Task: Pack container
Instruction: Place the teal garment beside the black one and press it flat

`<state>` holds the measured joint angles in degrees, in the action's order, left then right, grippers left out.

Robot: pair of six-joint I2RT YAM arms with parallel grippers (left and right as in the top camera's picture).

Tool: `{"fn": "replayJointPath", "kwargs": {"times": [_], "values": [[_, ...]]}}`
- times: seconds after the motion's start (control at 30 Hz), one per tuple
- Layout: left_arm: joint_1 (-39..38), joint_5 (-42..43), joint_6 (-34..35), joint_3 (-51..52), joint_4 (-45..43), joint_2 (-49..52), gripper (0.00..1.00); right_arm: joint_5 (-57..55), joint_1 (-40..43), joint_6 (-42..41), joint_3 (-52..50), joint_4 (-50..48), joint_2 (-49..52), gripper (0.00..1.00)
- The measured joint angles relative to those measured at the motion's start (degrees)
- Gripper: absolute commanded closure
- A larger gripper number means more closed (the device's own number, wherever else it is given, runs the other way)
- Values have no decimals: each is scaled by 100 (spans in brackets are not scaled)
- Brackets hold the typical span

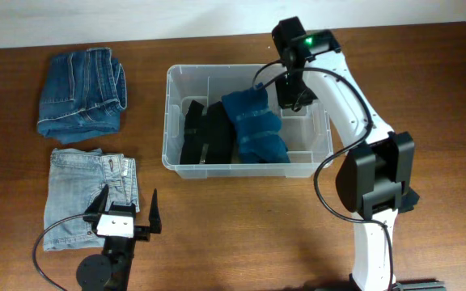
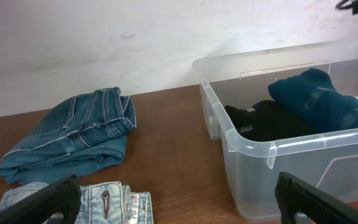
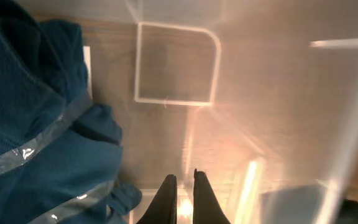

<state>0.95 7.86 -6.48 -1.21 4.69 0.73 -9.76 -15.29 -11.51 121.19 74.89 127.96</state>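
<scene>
The clear plastic container [image 1: 171, 113] stands mid-table. Inside it lie a black folded garment [image 1: 205, 133] and a dark teal garment [image 1: 256, 125]. My right gripper [image 1: 290, 99] hangs inside the container's right part, just right of the teal garment [image 3: 36, 137]. Its fingers [image 3: 182, 182] are shut with nothing between them, above the bare container floor [image 3: 260, 112]. My left gripper [image 1: 128, 212] is wide open at the front left, well above folded light-blue jeans [image 1: 79, 194]. In the left wrist view, that gripper [image 2: 179, 205] spans the jeans' waistband [image 2: 110, 202] and the container's corner [image 2: 253, 146].
Folded dark-blue jeans [image 1: 83, 93] lie at the back left, seen in the left wrist view as dark-blue jeans [image 2: 73, 134] beyond the light pair. Bare wood shows between the jeans and the container. A pale wall runs behind the table.
</scene>
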Motion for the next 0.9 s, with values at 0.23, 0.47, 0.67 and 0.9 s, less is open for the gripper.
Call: {"fn": "replayJointPath", "kwargs": {"times": [0.23,0.47,0.67,0.9], "values": [[0,0,0,0,0,0,1,109,-94,17,-741,-470,4,96],[0,0,0,-2,0,0,1,247,-98,15,-1320,-623,4,96],[0,2,2,0,0,0,1,728,-98,15,-1429,-619,4,96],[0,0,0,-2,0,0,1,1394,-118,15,-1438,-619,4,96]]}}
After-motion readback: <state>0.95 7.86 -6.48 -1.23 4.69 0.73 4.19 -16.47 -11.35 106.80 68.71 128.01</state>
